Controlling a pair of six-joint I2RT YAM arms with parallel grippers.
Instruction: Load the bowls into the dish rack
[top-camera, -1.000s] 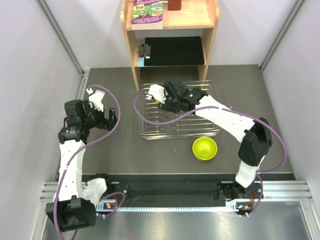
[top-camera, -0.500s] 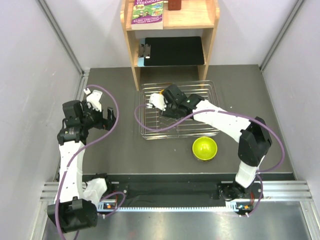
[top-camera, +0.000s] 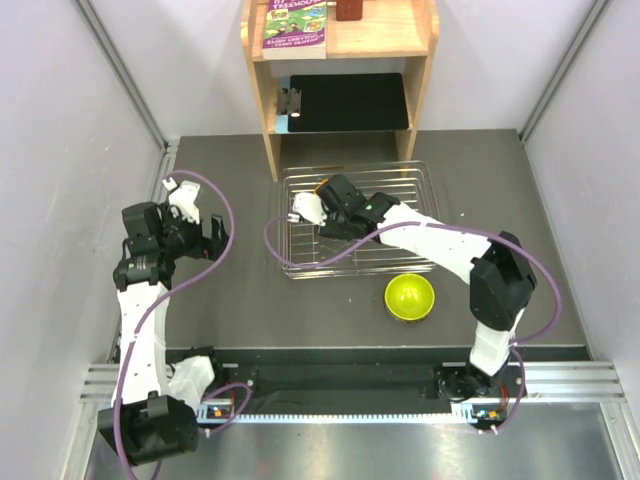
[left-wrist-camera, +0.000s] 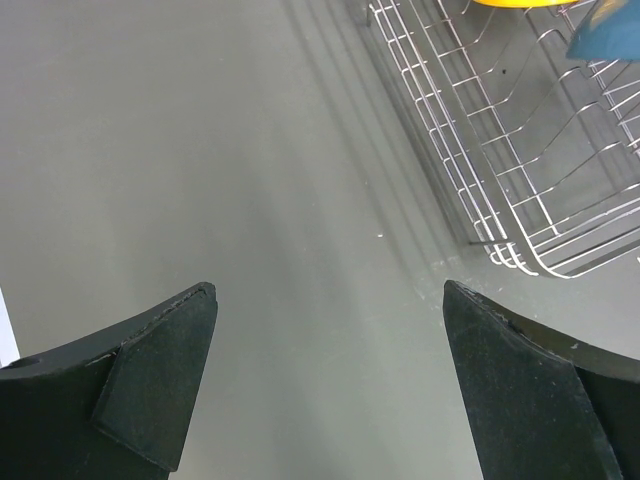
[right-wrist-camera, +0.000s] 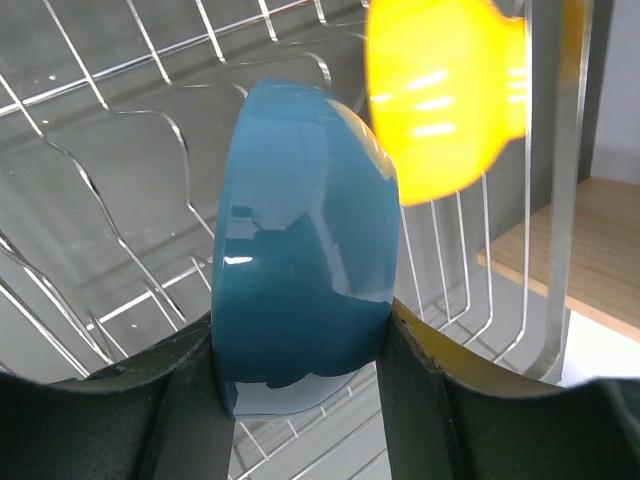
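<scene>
Toward the near side of the counter (top-camera: 260, 310), a lime-green bowl (top-camera: 410, 297) sits upright just in front of the near rim of the dish rack (top-camera: 400, 268). To its left, the left arm (top-camera: 140, 300) rises from its base, bends at the elbow and tips its wrist downward. The left fingers (left-wrist-camera: 160, 380) are spread wide with nothing between them, above bare counter beside the rack's left corner. The right arm (top-camera: 450, 245) climbs from its base, folds at the elbow and stretches its forearm leftward over the rack. The right fingers (right-wrist-camera: 190, 410) are clamped on a blue bowl (right-wrist-camera: 300, 280), held on edge low among the tines; whether it touches them I cannot tell. Just beyond, an orange bowl (right-wrist-camera: 440, 95) sits in the rack toward its far rim.
</scene>
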